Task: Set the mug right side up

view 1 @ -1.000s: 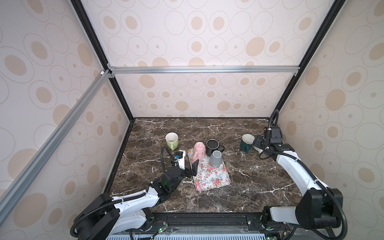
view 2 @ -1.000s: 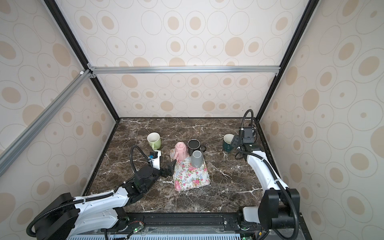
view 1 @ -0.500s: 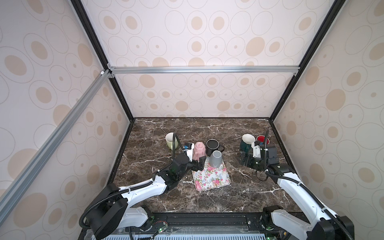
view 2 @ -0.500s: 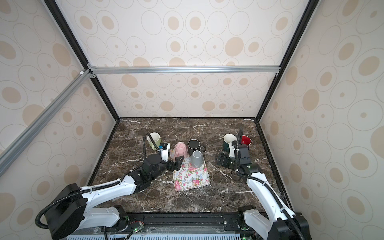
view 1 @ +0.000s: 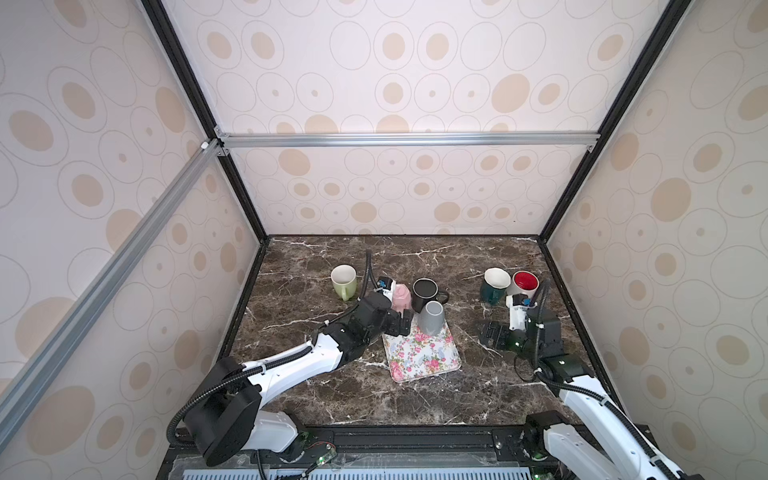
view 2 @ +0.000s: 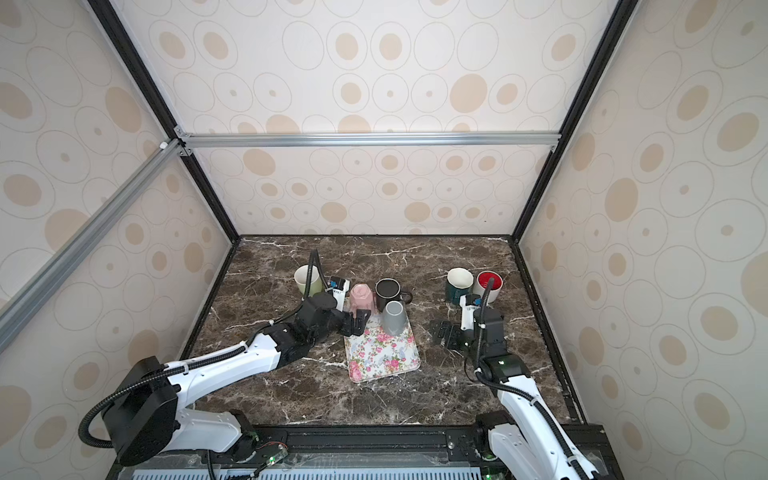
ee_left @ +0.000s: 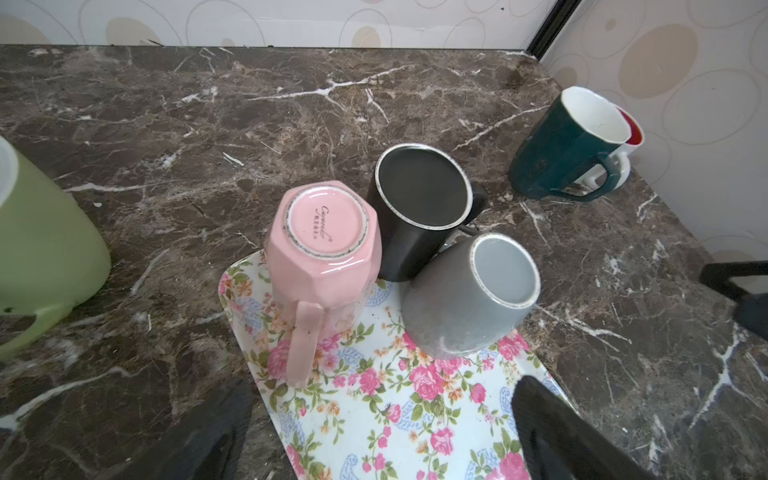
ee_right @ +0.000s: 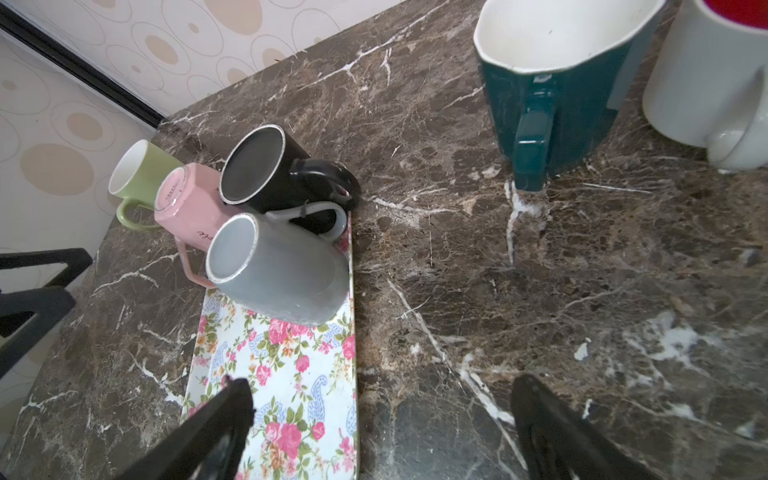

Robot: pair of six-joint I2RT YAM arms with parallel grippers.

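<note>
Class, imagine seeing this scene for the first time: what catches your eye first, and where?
The flowered tray at the middle of the marble table stands out, with a pink mug and a grey mug upside down at its far end. The left tool hovers open just short of the pink mug. Far right, a teal mug and a red-lined white mug stand upright side by side.

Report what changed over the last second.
The right gripper drew back toward the near edge, uncovering the red-lined mug; it is open and empty. The left gripper, open, advanced to the upside-down pink mug on the tray. Every mug and the tray stayed put.
</note>
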